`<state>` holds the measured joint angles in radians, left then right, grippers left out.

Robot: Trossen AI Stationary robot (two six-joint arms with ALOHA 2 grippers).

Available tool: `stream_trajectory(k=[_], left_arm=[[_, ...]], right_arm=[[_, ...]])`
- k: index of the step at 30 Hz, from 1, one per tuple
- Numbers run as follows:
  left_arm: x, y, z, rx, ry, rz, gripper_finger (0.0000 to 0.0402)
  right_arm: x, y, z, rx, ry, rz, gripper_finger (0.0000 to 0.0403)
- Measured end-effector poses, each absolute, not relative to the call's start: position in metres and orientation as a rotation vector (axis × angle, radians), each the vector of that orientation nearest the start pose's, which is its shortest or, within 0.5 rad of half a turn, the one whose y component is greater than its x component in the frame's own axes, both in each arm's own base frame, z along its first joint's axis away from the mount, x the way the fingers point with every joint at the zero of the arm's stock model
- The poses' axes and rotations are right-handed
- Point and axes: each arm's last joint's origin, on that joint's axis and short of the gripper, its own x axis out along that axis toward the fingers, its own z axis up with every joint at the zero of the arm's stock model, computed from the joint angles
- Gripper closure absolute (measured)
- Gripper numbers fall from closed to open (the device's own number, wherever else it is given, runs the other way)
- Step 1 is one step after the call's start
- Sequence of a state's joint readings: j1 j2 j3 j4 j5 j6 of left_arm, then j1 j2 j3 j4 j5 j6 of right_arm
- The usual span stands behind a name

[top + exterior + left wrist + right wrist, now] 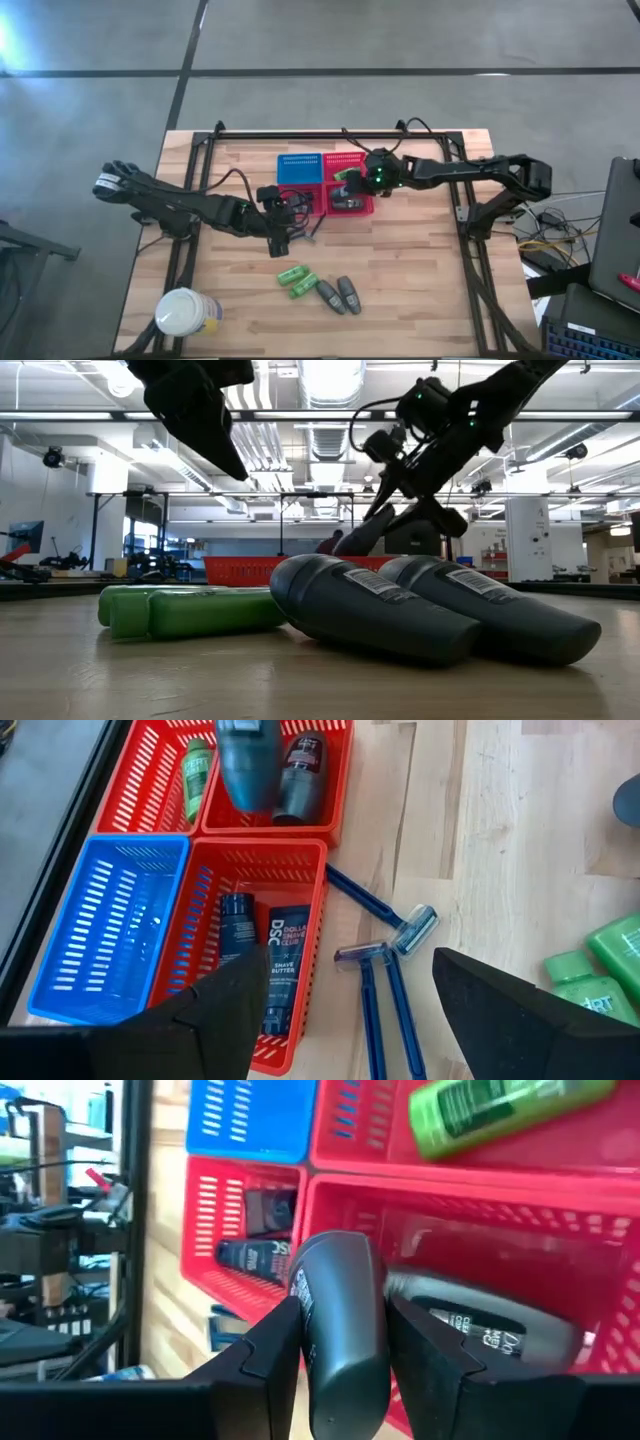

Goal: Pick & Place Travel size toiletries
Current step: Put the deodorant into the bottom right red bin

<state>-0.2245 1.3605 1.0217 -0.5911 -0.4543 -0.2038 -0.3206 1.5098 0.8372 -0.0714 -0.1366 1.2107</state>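
Grey bottle (338,1330) — clamped in right gripper (345,1342) — above red basket (560,1210).

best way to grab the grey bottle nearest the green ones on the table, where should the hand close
Grip the grey bottle across its middle, coming straight down from above. It lies flat on the table, and its twin and the green bottles crowd its sides, so the fingers should straddle the narrow width, slipping into those gaps.
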Motion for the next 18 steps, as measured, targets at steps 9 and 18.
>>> stream_trajectory(k=[9, 18], left_arm=[[0.263, -0.047, 0.25, 0.118, 0.885, 0.304, 0.0117], [0.26, -0.047, 0.246, 0.105, 0.891, 0.297, 0.0117]], right_arm=[[0.292, -0.094, 0.179, 1.316, 0.583, -0.679, 0.0237], [0.278, -0.09, 0.195, 1.271, 0.619, -0.687, 0.0153]])
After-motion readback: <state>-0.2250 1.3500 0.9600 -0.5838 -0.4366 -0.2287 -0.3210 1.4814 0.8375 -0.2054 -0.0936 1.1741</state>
